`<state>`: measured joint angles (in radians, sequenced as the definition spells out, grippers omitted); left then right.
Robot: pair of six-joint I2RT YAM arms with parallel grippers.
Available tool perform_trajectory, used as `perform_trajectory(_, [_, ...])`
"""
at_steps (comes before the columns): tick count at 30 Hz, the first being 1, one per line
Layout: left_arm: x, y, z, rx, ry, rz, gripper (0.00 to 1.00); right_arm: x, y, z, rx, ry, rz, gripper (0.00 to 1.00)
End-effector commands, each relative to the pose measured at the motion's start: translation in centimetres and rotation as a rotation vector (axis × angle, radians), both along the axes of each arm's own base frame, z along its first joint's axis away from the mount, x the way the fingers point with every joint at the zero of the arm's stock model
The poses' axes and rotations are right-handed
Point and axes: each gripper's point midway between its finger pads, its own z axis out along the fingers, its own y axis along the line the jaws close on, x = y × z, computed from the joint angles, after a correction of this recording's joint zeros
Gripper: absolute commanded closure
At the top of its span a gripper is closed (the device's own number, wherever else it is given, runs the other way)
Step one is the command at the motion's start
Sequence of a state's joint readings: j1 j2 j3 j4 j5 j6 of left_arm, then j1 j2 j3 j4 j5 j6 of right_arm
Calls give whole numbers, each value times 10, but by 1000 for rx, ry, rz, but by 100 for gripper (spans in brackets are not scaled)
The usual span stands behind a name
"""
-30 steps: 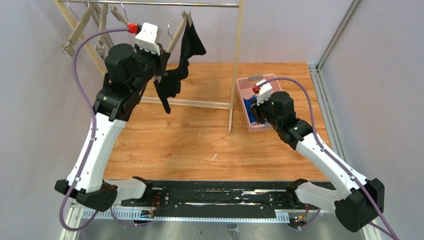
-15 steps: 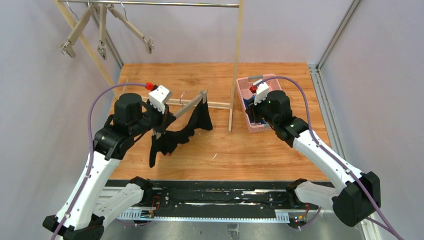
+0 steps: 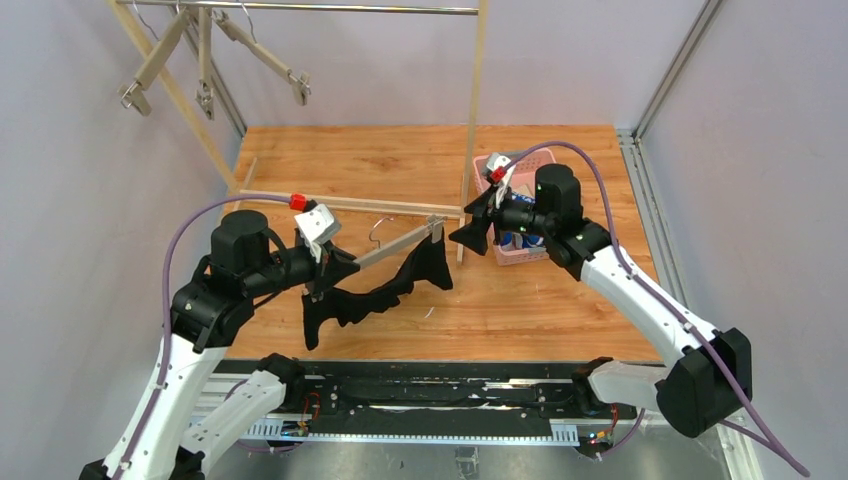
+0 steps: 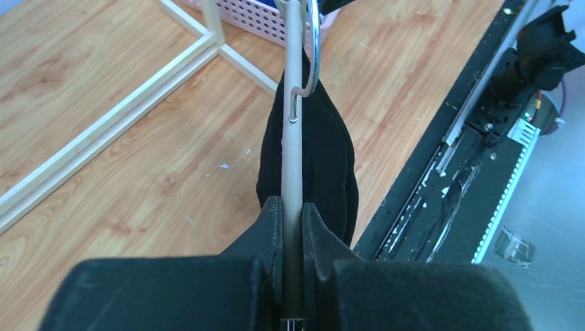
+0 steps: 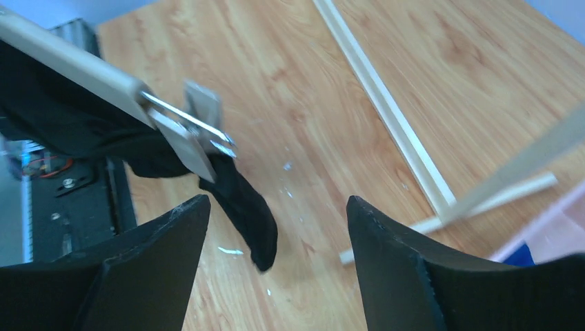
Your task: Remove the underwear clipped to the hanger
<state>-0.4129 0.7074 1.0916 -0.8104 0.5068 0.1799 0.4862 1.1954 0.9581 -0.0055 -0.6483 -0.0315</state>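
Note:
A plain black underwear [image 3: 385,290] hangs clipped under a pale wooden hanger [image 3: 400,245], low over the floor in the middle. My left gripper [image 3: 335,270] is shut on the hanger's bar [image 4: 293,103] at its left end, and the black cloth [image 4: 331,158] droops below it. My right gripper [image 3: 470,232] stands open just right of the hanger's far clip [image 5: 193,131], with nothing between its fingers. The underwear's tip [image 5: 241,200] dangles ahead of its jaws. A bit of blue cloth [image 5: 522,252] shows in the basket.
A pink basket [image 3: 512,256] sits on the wooden floor behind my right arm. The wooden rack's upright [image 3: 472,120] stands right beside my right gripper, its base rail [image 3: 350,203] crossing behind the hanger. Empty hangers [image 3: 205,60] hang on the rail at back left.
My left arm brought the hanger with the black underwear down from the rail to the front middle. My right gripper left the basket, swung left toward the hanger and opened.

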Motion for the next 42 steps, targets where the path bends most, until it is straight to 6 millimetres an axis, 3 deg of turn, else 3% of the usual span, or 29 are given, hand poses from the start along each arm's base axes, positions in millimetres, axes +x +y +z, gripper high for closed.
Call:
perform_trajectory(1, [-7, -13, 8, -30, -33, -101, 100, -24, 17, 57, 96, -125, 248, 24])
perform_trajectory(5, [-12, -16, 12, -38, -46, -146, 100, -38, 15, 83, 144, -170, 363, 21])
perform_trajectory(9, [-15, -18, 15, -41, -58, -171, 100, -49, 14, 95, 192, -153, 468, 19])
perform_trajectory(23, [-17, -23, 33, -82, -88, -193, 100, -50, 24, 83, 267, -25, 544, 20])
perform_trajectory(39, [-5, -22, 34, -86, -91, -141, 100, -53, 35, 61, 258, 55, 560, 43])
perform_trajectory(42, [-4, -23, 35, -93, -90, -139, 100, -52, 35, 59, 256, 62, 561, 55])
